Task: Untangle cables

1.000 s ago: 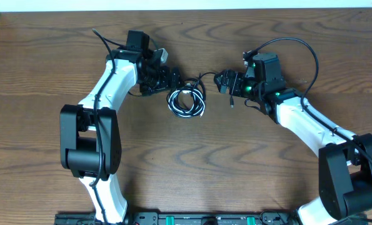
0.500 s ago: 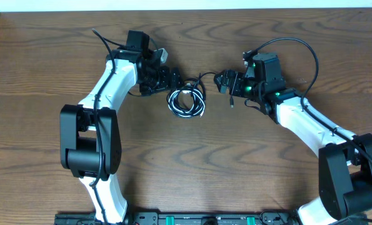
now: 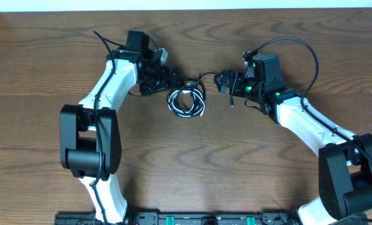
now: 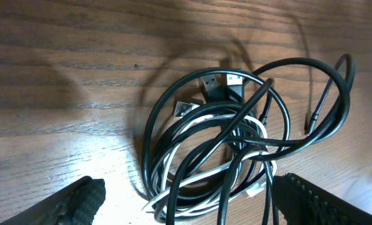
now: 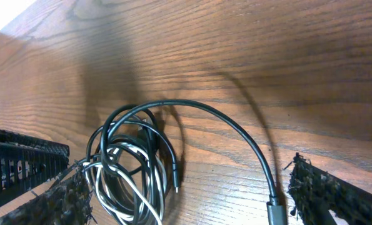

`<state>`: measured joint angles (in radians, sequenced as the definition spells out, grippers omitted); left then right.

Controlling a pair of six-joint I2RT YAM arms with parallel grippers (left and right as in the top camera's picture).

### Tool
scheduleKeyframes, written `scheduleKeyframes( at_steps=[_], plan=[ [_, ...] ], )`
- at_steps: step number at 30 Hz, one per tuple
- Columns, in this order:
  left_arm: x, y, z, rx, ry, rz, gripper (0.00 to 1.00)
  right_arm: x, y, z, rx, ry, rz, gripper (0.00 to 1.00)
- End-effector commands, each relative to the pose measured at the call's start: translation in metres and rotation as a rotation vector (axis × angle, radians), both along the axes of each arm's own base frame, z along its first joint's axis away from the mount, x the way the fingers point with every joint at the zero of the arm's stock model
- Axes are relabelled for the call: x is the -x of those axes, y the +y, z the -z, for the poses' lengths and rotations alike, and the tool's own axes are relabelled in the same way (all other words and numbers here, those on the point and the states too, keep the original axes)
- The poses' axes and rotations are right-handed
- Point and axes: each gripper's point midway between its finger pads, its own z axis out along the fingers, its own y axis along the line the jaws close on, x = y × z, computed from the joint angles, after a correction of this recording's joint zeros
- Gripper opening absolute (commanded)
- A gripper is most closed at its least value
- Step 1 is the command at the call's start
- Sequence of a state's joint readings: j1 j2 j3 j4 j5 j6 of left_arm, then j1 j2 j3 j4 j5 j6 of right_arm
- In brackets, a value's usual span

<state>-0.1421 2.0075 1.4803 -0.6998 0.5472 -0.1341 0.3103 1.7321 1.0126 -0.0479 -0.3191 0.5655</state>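
Looking from overhead, the cables [image 3: 187, 101] lie coiled between my left pincer [image 3: 168, 80] and right pincer [image 3: 226, 82], nearer the left. Left wrist: coil just ahead, framed by my spread fingers. Right wrist: fingers apart, empty; coil ahead-left, one black strand trailing toward me.

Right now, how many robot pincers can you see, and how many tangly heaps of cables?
Pincers: 2, the left pincer and the right pincer, both open.
Cable heaps: 1, the cables, black and white, in one tangle between the pincers.
Total: 3
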Motion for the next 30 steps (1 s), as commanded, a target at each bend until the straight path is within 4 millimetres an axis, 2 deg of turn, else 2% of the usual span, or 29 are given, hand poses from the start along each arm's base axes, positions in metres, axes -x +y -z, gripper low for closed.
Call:
scheduleKeyframes(
  at_steps=[1, 9, 17, 22, 23, 25, 26, 30],
  plan=[
    [0.0, 0.002, 0.002, -0.009, 0.003, -0.004, 0.92, -0.001, 0.0, -0.008, -0.007, -0.017, -0.003, 0.99],
    [0.0, 0.002, 0.002, -0.01, 0.004, -0.004, 0.92, -0.013, -0.003, -0.016, 0.003, -0.076, 0.027, 0.99],
    [0.0, 0.002, 0.002, -0.01, 0.003, -0.004, 0.93, -0.002, -0.002, -0.007, 0.005, -0.018, 0.008, 0.99],
    [0.0, 0.002, 0.002, -0.01, 0.004, -0.004, 0.93, -0.002, 0.002, -0.009, -0.019, -0.017, -0.001, 0.98],
    [0.0, 0.002, 0.002, -0.01, 0.004, -0.004, 0.93, 0.0, 0.007, -0.012, -0.049, -0.013, -0.021, 0.81],
    [0.0, 0.002, 0.002, -0.01, 0.004, -0.004, 0.93, 0.0, 0.013, -0.016, -0.065, -0.029, -0.039, 0.57],
    [0.0, 0.002, 0.002, -0.01, 0.004, -0.004, 0.93, -0.001, 0.014, -0.017, -0.063, -0.034, -0.039, 0.53],
    [0.0, 0.002, 0.002, -0.01, 0.003, -0.004, 0.93, 0.001, 0.021, -0.017, -0.053, -0.044, -0.047, 0.54]
  ],
)
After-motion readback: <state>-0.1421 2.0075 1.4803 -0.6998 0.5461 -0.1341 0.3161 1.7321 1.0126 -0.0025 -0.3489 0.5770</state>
